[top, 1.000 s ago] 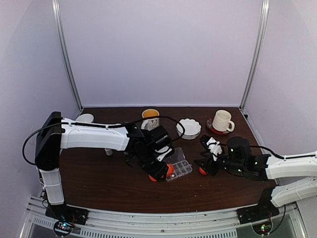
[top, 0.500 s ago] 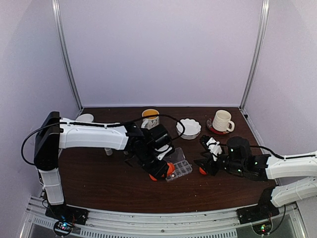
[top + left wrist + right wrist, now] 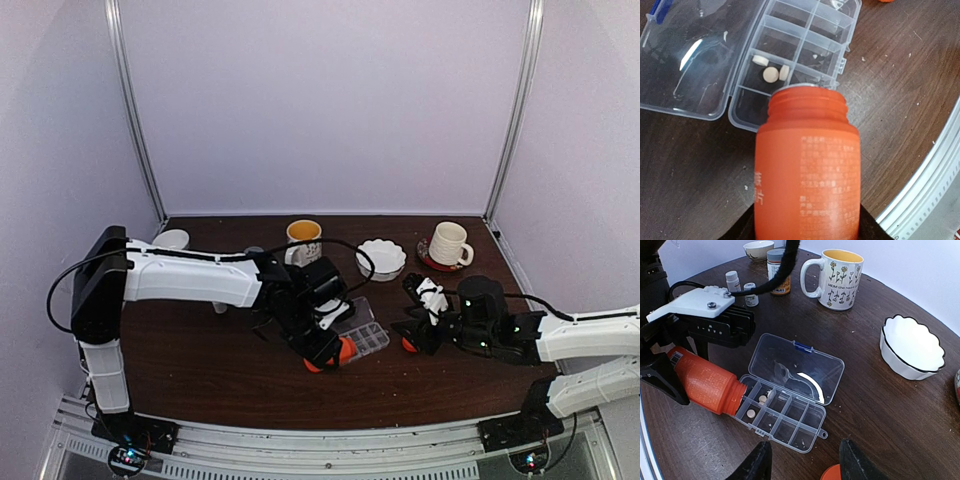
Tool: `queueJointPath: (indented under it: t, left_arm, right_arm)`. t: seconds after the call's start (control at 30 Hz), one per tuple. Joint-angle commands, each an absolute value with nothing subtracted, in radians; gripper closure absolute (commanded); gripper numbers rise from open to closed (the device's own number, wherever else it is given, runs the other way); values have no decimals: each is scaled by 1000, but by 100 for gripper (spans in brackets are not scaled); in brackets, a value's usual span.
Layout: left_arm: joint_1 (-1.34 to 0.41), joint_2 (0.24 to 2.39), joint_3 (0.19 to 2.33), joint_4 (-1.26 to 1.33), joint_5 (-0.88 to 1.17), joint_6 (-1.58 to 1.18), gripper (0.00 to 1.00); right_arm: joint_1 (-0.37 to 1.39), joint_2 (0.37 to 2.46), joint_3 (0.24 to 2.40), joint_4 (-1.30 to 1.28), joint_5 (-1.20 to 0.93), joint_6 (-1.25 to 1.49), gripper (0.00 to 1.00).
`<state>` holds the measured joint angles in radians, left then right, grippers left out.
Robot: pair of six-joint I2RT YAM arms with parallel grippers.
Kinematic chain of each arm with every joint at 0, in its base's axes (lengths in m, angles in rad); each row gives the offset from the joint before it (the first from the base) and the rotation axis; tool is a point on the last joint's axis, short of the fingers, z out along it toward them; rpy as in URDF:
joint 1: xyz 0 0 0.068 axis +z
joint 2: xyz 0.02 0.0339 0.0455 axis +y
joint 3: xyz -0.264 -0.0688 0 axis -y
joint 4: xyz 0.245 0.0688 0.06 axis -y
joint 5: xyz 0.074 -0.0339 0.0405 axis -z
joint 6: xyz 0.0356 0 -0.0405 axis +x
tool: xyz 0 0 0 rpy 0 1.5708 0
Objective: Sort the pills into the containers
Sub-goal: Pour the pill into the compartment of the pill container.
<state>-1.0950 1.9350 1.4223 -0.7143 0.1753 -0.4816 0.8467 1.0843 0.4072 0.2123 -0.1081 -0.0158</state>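
My left gripper is shut on an orange bottle, uncapped and tilted. The bottle's mouth rests at the end of the clear pill box, whose lid lies open flat. Three pale round pills lie in the containers at the bottle's mouth; the other containers hold only crumbs. In the right wrist view the bottle leans in from the left onto the box, with pills beside its mouth. My right gripper hangs open just to the right of the box, above an orange cap.
A flowered mug, a scalloped white bowl, two small white bottles and a grey-capped bottle stand beyond the box. A white cup on a saucer stands at the back right and a small bowl at the back left.
My left gripper and the orange bottle have shifted slightly toward the near edge. The right arm has not moved.
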Motion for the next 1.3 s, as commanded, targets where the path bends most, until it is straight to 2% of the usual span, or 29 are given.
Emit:
queueJointPath:
  t: [0.0, 0.63, 1.03, 1.27]
  left_arm:
    - [-1100, 1906, 1490, -793, 127, -474, 100]
    - [-1100, 1977, 1647, -945, 175, -424, 100]
    - [-1096, 1956, 1604, -936, 129, -429, 100]
    - [-1121, 1977, 1606, -876, 206, -432, 100]
  right_arm:
    - [851, 1080, 432, 209, -83, -18, 50]
    - [853, 1095, 440, 208, -84, -18, 50]
    - [853, 1090, 437, 209, -85, -17, 50]
    - [853, 1098, 440, 207, -86, -18, 50]
